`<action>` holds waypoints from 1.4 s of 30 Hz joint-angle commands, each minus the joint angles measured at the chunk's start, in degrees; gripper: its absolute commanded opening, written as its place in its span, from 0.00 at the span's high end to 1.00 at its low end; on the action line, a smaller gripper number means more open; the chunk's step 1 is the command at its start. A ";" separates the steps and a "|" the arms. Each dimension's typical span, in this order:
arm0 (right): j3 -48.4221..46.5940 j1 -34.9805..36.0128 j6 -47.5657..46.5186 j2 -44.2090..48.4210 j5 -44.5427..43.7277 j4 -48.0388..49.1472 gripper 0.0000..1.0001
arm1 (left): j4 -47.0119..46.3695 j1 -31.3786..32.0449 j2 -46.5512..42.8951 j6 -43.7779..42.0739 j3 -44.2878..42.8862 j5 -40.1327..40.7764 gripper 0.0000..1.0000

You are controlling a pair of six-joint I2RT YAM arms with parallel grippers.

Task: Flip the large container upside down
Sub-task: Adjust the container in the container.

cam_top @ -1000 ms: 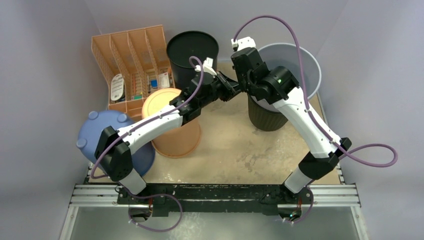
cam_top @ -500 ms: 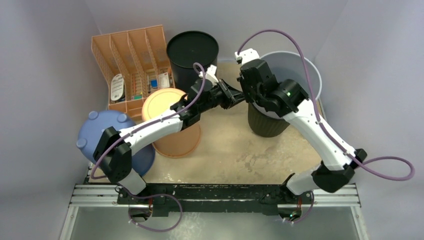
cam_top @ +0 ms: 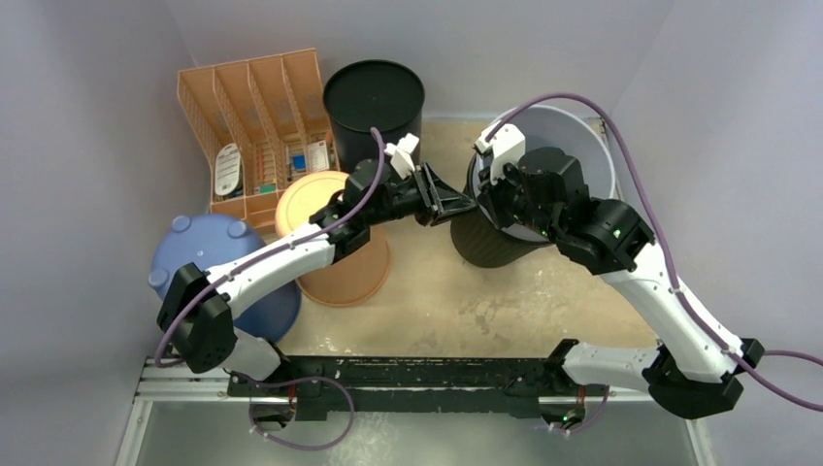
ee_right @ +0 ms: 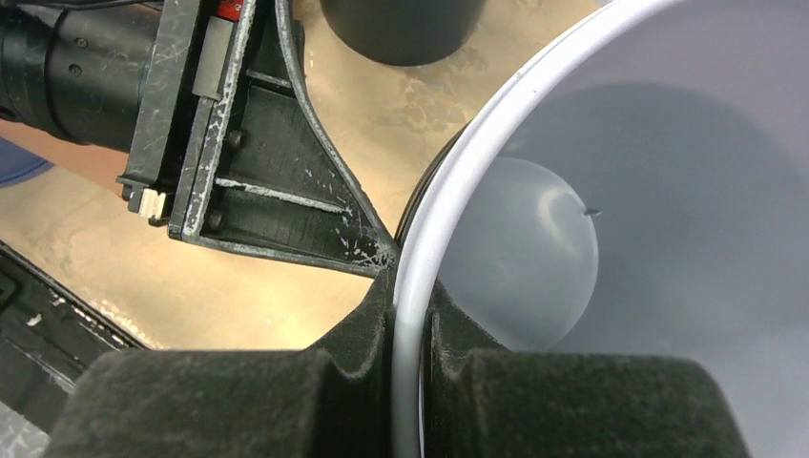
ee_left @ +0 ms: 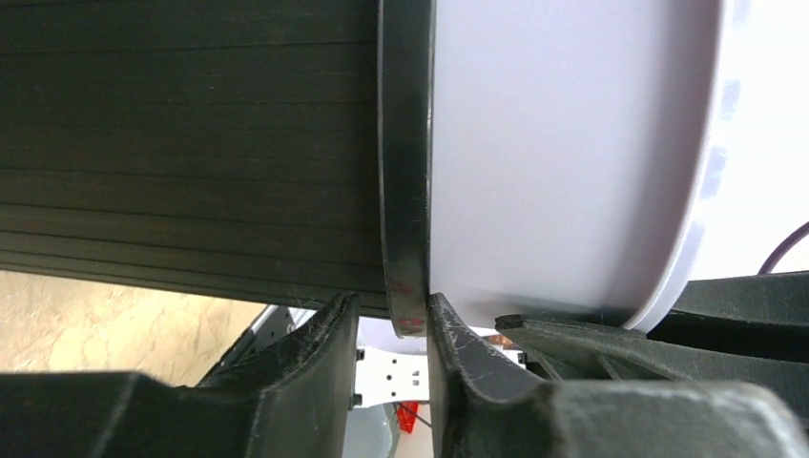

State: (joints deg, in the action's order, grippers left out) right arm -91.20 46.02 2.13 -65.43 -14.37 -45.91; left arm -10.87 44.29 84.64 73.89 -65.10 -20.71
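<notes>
Right wrist view: the right gripper (ee_right: pixel 408 286) is clamped on the rim of the large pale grey plastic bucket (ee_right: pixel 668 143), which sits nested in a dark ribbed plastic bin (cam_top: pixel 490 238) at the right rear of the surface (cam_top: pixel 437 291). The left gripper (ee_left: pixel 391 305) straddles the bin's black rim, jaws slightly parted

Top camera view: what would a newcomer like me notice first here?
Right of centre, a pale grey bucket sits nested in a dark ribbed bin. The right pincer pinches the bucket's rim, and the left pincer straddles the bin's rim. On the left, an upturned orange bin and blue tub stand out.
</notes>
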 commanded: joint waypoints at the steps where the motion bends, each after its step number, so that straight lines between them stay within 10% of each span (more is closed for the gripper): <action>1: -1.71 2.50 -1.59 5.32 9.26 19.81 1.00 | 15.27 -4.84 4.93 -4.23 4.74 9.50 0.67; 13: 0.15 2.49 -1.58 4.71 8.42 19.11 1.00 | 3.57 -9.90 0.91 -1.92 11.47 3.94 0.62; 42: -5.28 2.01 -8.63 -1.03 9.72 6.04 1.00 | 7.65 -12.65 -3.44 -7.05 5.53 -3.12 0.52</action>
State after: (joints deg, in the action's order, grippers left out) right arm -92.99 47.81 -2.11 -67.96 -4.82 -47.09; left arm -1.98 31.48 81.97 66.35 -59.72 -23.90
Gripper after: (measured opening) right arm 0.095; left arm 0.480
